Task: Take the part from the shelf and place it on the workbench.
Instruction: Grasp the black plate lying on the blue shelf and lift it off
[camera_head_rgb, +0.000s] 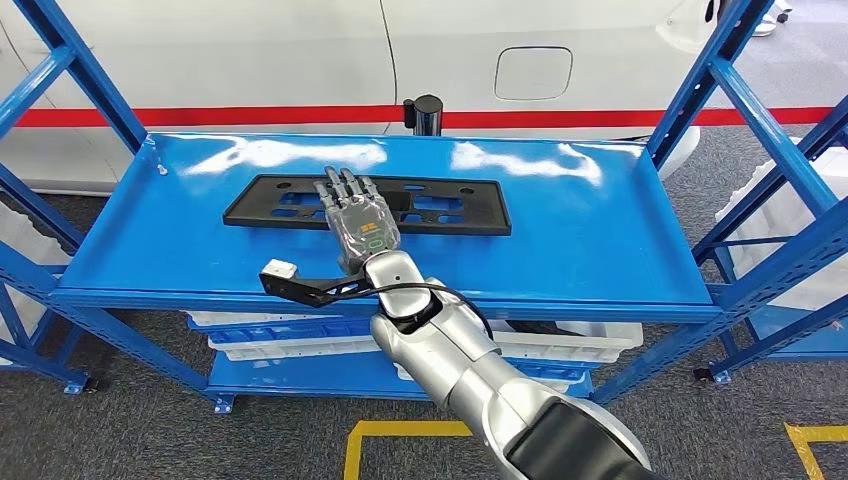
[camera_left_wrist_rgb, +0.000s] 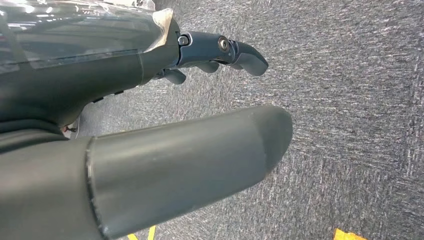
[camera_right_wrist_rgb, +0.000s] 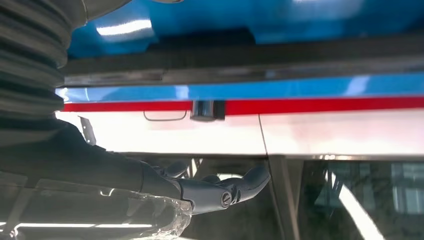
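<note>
- The part (camera_head_rgb: 366, 203), a long flat black plastic panel with cut-outs, lies flat on the top shelf (camera_head_rgb: 560, 235) of the blue rack, near the middle of the surface, its long side running from 9 o'clock to 3 o'clock.
- The right hand (camera_head_rgb: 358, 215) reaches over the shelf's near edge and sits above the middle of the part, palm down, fingers (camera_head_rgb: 343, 186) stretched toward 12 o'clock and apart; it holds nothing. Whether the palm touches the panel cannot be told.
- In the right wrist view the same hand (camera_right_wrist_rgb: 200, 192) shows its dark fingers (camera_right_wrist_rgb: 250, 181) extended, free of any object, with the black panel and the blue shelf across from them.
- The left hand (camera_left_wrist_rgb: 150, 115) hangs over grey carpet (camera_left_wrist_rgb: 350, 100); its thumb and fingers (camera_left_wrist_rgb: 220, 50) are spread and empty.
- A black bracket with a white block (camera_head_rgb: 278, 270) juts from the right wrist toward 9 o'clock, over the shelf's front edge.
- Behind the rack at 12 o'clock stands a white car body (camera_head_rgb: 300, 60) with a red stripe, and a short black cylinder (camera_head_rgb: 427, 113) rises at the shelf's far edge.
- White bins (camera_head_rgb: 250, 335) sit on the lower shelf.
</note>
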